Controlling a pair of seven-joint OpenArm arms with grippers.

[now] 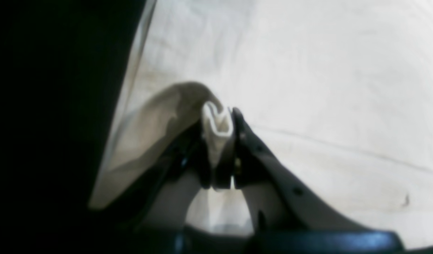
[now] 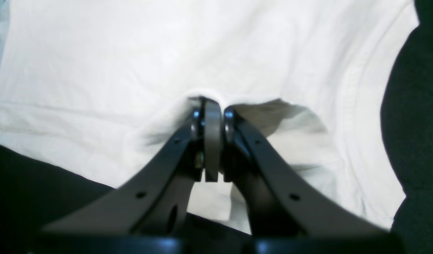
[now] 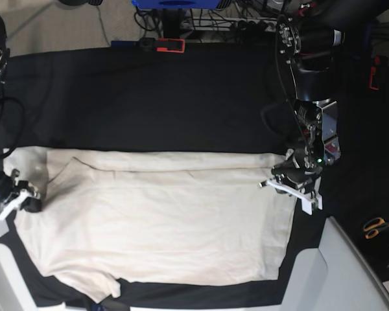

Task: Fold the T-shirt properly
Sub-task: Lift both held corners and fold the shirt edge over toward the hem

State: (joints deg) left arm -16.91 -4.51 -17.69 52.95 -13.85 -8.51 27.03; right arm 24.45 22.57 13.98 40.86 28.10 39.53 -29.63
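My right gripper (image 3: 27,194), at the left end of the plain cream cotton T-shirt (image 3: 162,220) in the base view, has its dark jaws pinched together on a small raised ridge of the fabric, as its wrist view shows; the T-shirt lies spread flat across the black cloth-covered table (image 3: 149,97), its far edge already doubled over itself in a long strip; at the shirt's right end my left gripper (image 3: 290,183) clamps a bunched tuck of the hem between its jaws, the cloth puckering up beside them. Judged from here, the pinches are shallow; if I lift unevenly the thin fold could slip free of one jaw and the shirt would sag and skew; pulling the two ends apart too hard could drag the whole garment along the table rather than fold it; orange-handled scissors (image 3: 376,227) lie well right of the shirt, off the table.
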